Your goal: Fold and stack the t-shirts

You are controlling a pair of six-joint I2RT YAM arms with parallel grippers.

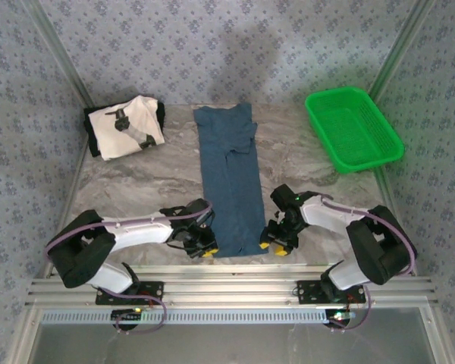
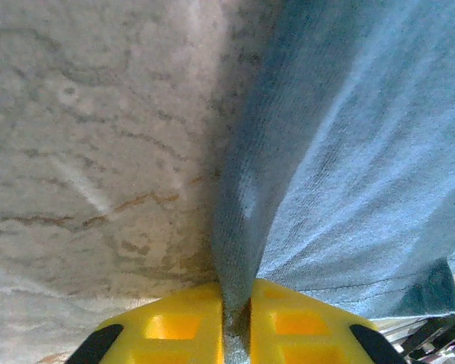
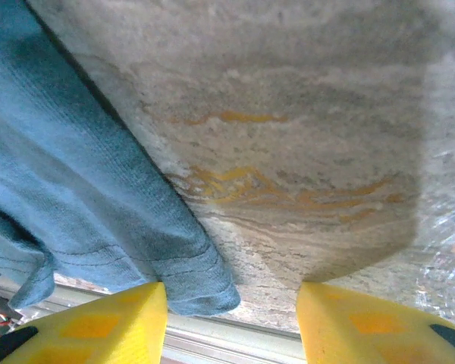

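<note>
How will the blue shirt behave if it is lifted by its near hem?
Likely floppy: the blue t-shirt bunches into a ridge where the left pincer pinches it. Probably light, as it is a thin knit lying flat. With the right pincer open, it would likely sag on that side.

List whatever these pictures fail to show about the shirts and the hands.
Top view: the white shirt has a print too small to read.
Left wrist view: the left hand pinches the blue shirt; its yellow fingers hide how many layers.
Right wrist view: the shirt's corner lies beside one finger of the open right hand; contact is unclear.
</note>
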